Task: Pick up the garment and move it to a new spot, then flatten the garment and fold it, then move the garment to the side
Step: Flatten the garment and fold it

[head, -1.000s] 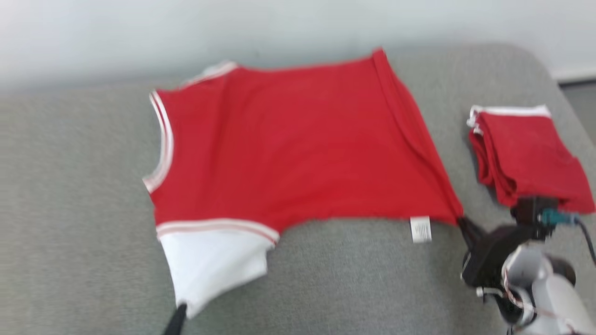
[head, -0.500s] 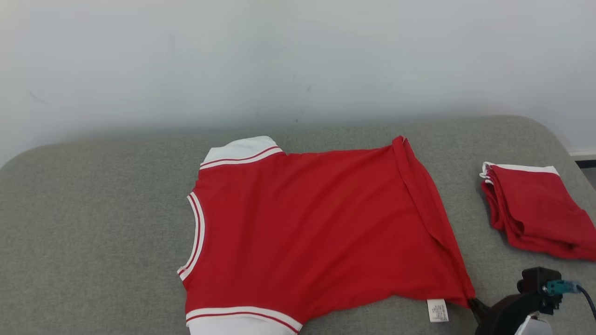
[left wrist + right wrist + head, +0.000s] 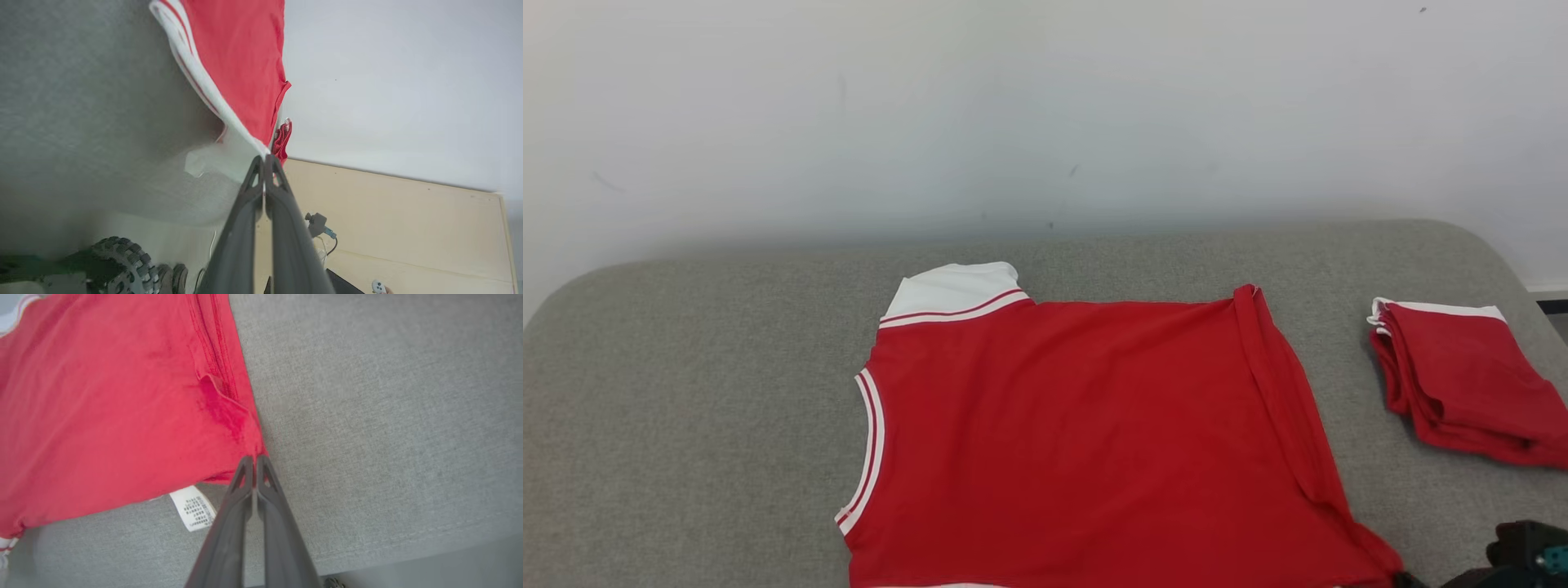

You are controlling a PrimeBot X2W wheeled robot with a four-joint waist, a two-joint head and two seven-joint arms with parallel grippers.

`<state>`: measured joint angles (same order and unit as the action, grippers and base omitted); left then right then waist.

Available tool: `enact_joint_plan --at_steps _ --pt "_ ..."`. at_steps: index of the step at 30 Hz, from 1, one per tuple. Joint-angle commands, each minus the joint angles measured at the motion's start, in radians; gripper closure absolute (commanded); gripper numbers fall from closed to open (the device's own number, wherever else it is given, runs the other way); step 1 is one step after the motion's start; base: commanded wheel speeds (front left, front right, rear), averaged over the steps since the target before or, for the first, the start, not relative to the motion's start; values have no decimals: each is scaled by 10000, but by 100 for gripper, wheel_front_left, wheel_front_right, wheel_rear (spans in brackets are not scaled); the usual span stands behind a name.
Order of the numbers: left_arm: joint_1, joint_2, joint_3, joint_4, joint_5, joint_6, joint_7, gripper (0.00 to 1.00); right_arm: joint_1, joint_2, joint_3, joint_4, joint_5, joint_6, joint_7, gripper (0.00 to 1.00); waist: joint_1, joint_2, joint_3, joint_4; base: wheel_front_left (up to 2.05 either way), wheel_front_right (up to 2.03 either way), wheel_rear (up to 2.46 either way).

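We are clamping the garment point(image 3: 1078, 441) by two corners in our left gripper point(image 3: 263, 161) and right gripper point(image 3: 254, 459), a folded red pile point(image 3: 1462, 380) lying near.

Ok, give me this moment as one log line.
left gripper: shut on shirt sleeve | right gripper: shut on shirt hem corner | shirt: spread on grey cushion | folded pile: apart

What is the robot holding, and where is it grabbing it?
The red shirt with white sleeves: the left gripper pinches a white sleeve's edge, the right gripper pinches the red bottom corner by the white label.
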<state>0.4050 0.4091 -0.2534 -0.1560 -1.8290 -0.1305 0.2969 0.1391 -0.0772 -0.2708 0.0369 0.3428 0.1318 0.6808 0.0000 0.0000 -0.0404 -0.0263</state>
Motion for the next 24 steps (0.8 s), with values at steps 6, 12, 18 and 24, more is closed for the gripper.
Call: enact_joint_plan --at_steps 6,12,18,24 --pt "-920 -1189 1466 -566 118 13 278 100 -804 228 -349 82 142 -19 -918 100 0 0 104 -7 0 0 0" --pt "-2607 -1944 1273 498 1843 12 66 100 -1607 262 25 496 164 -19 -1481 100 0 0 311 74 0 0 0" --pt "-3967 -2620 745 1604 3665 12 -1252 100 -2381 272 424 1093 81 -19 -2005 100 0 0 590 8 0 0 0" --pt "-5183 -2829 403 2716 5126 11 -3008 100 -3038 274 462 1806 -35 -19 -2564 100 0 0 971 -17 0 0 0"
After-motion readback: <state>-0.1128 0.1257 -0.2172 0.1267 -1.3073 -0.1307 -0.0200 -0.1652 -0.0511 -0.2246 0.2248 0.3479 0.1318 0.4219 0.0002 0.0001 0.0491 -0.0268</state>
